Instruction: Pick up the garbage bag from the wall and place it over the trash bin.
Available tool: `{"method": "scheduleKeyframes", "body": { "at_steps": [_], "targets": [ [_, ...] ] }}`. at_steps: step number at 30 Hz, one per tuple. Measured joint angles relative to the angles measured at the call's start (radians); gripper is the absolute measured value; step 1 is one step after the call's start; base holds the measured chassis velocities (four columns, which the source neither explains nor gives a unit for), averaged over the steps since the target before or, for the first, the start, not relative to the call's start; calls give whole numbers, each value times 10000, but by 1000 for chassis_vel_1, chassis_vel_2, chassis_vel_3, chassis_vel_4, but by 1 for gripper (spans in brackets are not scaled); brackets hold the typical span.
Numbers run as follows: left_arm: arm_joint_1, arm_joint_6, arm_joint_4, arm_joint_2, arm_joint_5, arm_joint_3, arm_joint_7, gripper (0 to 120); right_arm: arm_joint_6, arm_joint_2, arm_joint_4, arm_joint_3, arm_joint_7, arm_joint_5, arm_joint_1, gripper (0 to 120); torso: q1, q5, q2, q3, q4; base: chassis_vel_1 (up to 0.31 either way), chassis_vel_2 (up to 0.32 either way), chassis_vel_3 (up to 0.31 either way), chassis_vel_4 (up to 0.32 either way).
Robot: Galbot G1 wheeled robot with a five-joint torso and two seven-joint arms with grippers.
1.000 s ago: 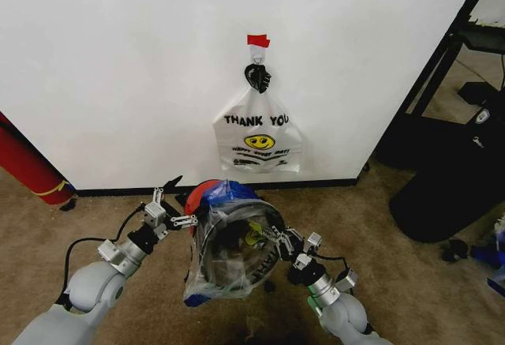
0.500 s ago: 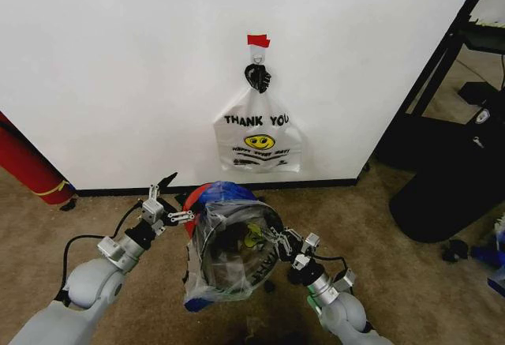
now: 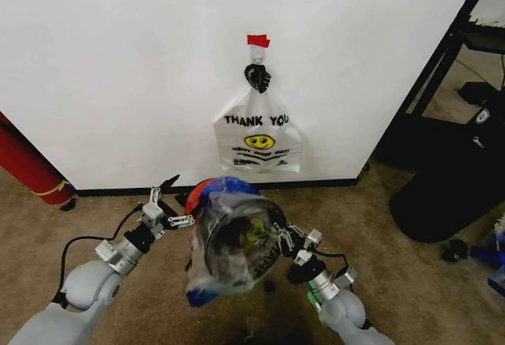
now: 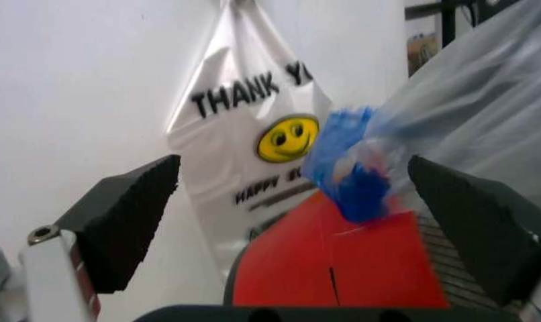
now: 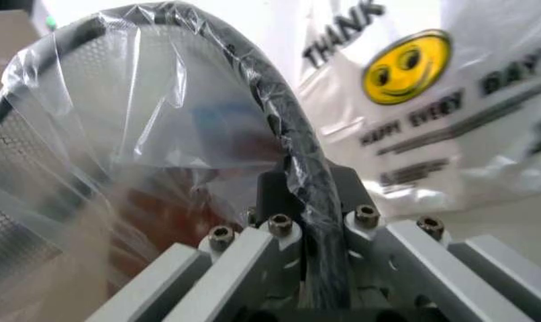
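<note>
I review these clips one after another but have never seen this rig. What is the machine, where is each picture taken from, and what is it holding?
This is a wheeled robot with two arms. The head view looks down from its head; the other two come from cameras on its wrists. The right gripper is shut on the rim of the trash bin, a dark mesh bin with a red bottom, which is tilted with its mouth towards the camera. The garbage bag, thin clear plastic with blue patches, is stretched over that rim. The left gripper is open beside the bin, holding nothing. Behind, a white THANK YOU bag hangs from a hook on the wall. The floor is brown carpet.
</note>
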Motion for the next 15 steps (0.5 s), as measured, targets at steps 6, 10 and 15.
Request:
{"method": "scheduleKeyframes", "body": {
  "at_steps": [6,10,15],
  "targets": [
    [155,-180,-218,-300,-71,-549,-154,100,35,186,-263,-12,986,170,116,0,0,0,0,0,-1,0,0,0,0],
    [633,-145,-691,-533,100,-1031,-99,100,29,264,-288,-55,1875,362,133,0,0,0,0,0,1,0,0,0,0],
    [993,-363,-650,-586,-208,-1532,2074,100,-178,268,-144,-83,2707,709,209,0,0,0,0,-1,1,0,0,0,0]
  ]
}}
